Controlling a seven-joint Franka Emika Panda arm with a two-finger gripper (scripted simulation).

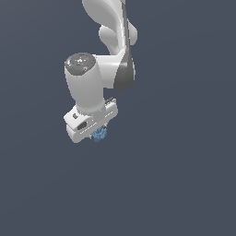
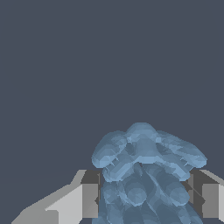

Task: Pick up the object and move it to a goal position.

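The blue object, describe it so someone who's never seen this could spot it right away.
Find the white arm against the plain dark backdrop and follow it down to the gripper. The object sits between its fingers: a tiny, lumpy, light-blue blob, the only coloured thing there.

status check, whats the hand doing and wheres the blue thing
Hand shut on the light-blue lumpy object. Object sits between both fingers. Nothing visible in the way; no goal marker in view.

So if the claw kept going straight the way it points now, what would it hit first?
Nothing that shows. The claw is shut on the light-blue object, and past it the wrist view shows only plain dark background, though depth there is hard to judge.
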